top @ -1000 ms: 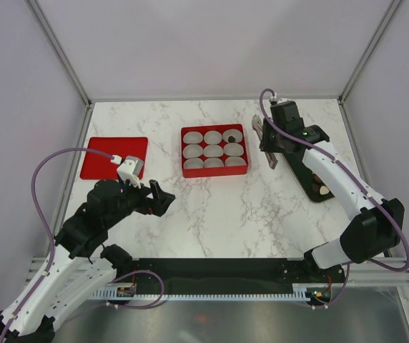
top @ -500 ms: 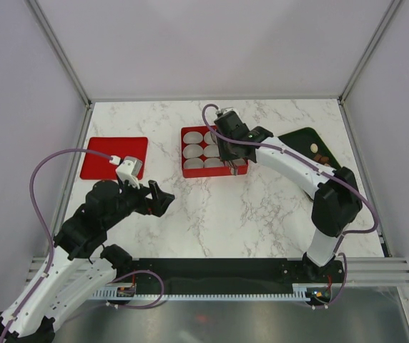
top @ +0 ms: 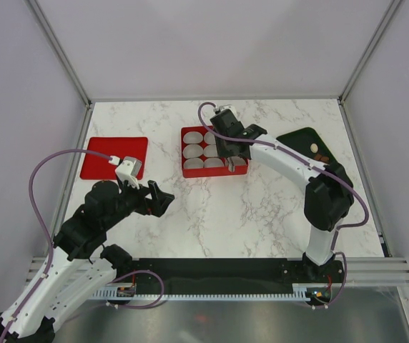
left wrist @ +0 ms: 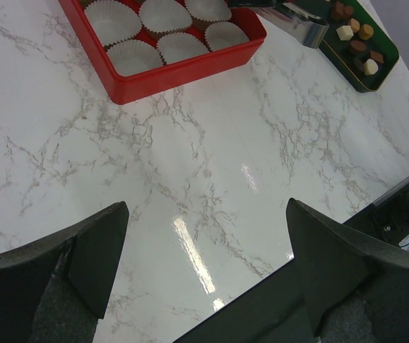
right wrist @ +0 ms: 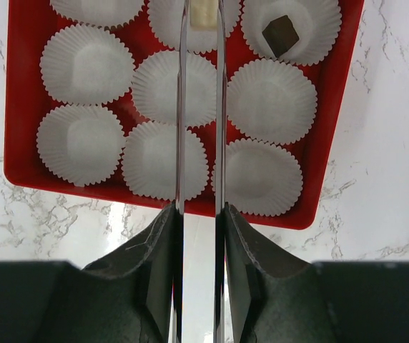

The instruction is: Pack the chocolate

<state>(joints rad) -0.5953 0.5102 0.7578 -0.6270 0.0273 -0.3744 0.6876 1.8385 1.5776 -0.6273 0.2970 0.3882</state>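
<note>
My right gripper (right wrist: 199,214) is shut on thin metal tongs (right wrist: 219,107). The tong tips pinch a cream-white chocolate (right wrist: 203,13) over the far middle cup of the red nine-compartment box (right wrist: 21,107). A dark brown chocolate (right wrist: 281,34) lies in the cup to its right. In the top view the right gripper (top: 227,148) hangs over the box (top: 190,171). More chocolates (left wrist: 353,44) lie in a dark green tray (left wrist: 376,71), which also shows in the top view (top: 297,137). My left gripper (left wrist: 208,275) is open and empty above bare marble, also in the top view (top: 159,200).
The other white paper cups (right wrist: 86,64) in the box hold nothing. A red lid (top: 114,157) lies flat at the left of the table. Walls close in the back and both sides.
My right arm has swung left from the green tray to over the red box, carrying the tongs, and is still moving. The left arm has not moved.
</note>
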